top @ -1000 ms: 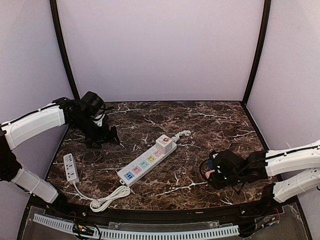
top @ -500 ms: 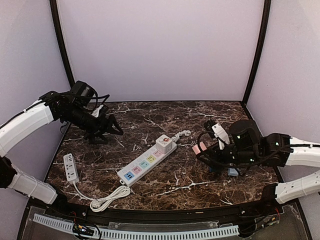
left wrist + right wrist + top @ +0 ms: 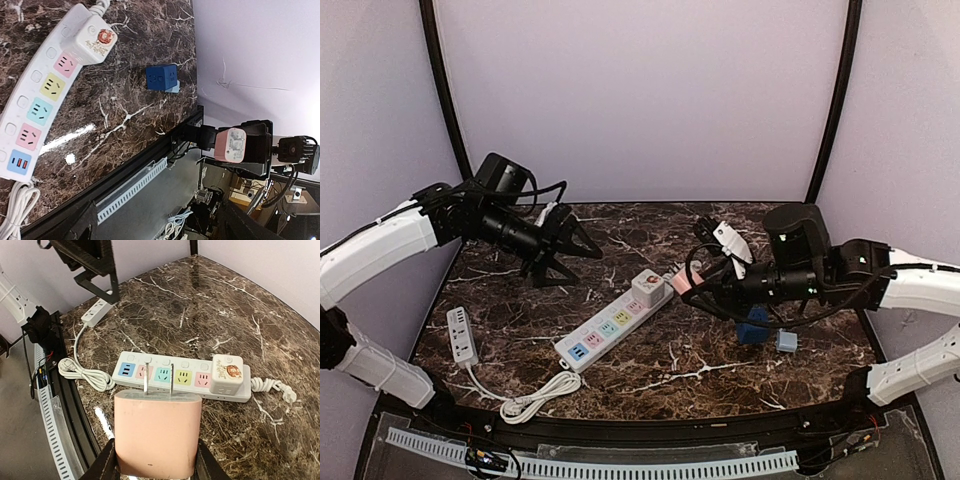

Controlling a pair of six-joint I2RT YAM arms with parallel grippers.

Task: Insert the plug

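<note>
Pink boxy plug (image 3: 157, 432), pinched between the right gripper's (image 3: 688, 286) fingers, has swung in beside the white plastic power strip (image 3: 605, 328), still high above the table, while the left gripper (image 3: 575, 250) hovers, fingers spread.

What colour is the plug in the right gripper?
Salmon pink plug; right wrist view shows best.

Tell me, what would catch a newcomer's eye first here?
Probably the pink plug, gripped in the right claw with its two prongs pointing toward the strip. Next comes the white power strip with pastel sockets, lying diagonally in the middle of the dark marble table, with a white cube adapter plugged in at its far end. The left claw hangs open at the back left.
</note>
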